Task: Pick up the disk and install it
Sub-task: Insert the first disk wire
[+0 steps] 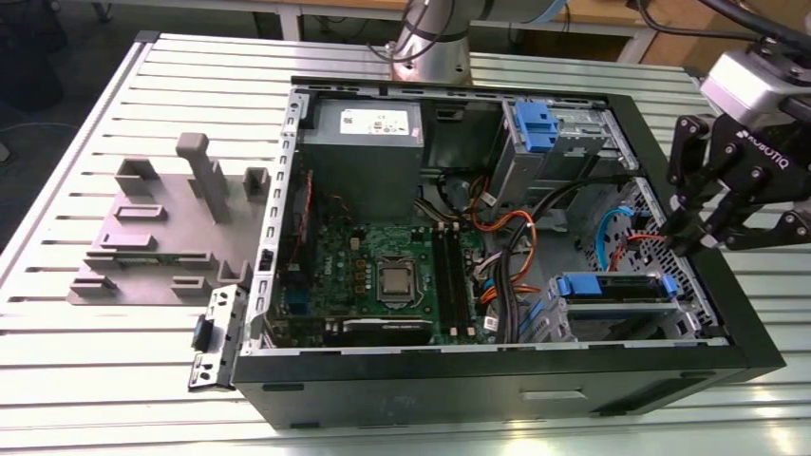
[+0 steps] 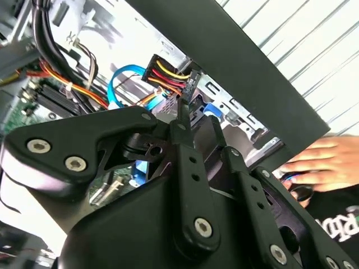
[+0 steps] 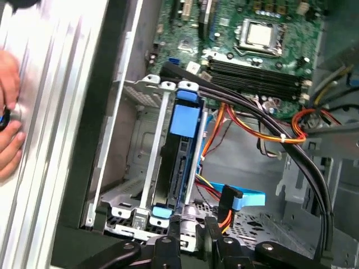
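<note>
My gripper (image 1: 690, 242) hangs at the rim of the open computer case (image 1: 507, 380), on the exterior view's right, just above the case's side wall; from these angles I cannot tell whether its fingers stand apart or together, and I see nothing held in them. The disk (image 3: 180, 162) sits in the metal drive cage (image 3: 147, 168) inside the case, its blue carrier framing the dark drive body in the first wrist view; in the exterior view the same blue carrier (image 1: 609, 285) shows on top of the cage in the case's near right corner. A blue data cable (image 3: 241, 199) lies just beside the cage, and a bundle of red, yellow and orange power wires (image 2: 165, 75) ends in a black connector near the gripper's linkage in the second wrist view. The motherboard (image 1: 380, 271) with its bare processor in the socket fills the case's middle, the grey power supply (image 1: 367, 133) sits at the far end, and a second blue-latched bay (image 1: 533, 123) stands in the far right corner. A grey fixture (image 1: 159, 228) rests on the slatted counter (image 1: 102, 361) to the exterior view's left. A person's hand (image 2: 320, 162) rests on the counter outside the case wall.
</note>
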Motion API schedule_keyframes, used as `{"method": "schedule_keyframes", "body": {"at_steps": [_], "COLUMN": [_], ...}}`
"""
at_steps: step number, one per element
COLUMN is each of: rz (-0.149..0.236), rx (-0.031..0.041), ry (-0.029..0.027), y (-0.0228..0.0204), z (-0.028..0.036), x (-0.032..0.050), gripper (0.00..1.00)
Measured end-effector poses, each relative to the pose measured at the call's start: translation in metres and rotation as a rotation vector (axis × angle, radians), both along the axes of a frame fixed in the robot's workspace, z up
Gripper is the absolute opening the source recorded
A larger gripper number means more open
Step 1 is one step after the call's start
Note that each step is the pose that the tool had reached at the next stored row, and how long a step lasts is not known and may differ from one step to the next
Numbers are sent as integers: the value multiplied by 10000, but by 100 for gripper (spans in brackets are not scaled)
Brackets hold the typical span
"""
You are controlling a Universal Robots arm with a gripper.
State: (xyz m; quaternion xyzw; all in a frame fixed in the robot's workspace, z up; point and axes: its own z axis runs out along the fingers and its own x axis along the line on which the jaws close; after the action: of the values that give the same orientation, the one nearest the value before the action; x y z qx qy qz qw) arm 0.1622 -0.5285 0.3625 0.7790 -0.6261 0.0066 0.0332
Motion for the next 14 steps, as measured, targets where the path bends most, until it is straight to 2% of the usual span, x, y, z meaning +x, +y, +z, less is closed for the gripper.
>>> {"method": "schedule_keyframes", "body": {"at_steps": [3,14], "rz": [349,694], "rx": [-2,-2], "ry": [1,0], "y": [3,78], "z": [-2,-29], "x": [0,0], "gripper": [31,31]}}
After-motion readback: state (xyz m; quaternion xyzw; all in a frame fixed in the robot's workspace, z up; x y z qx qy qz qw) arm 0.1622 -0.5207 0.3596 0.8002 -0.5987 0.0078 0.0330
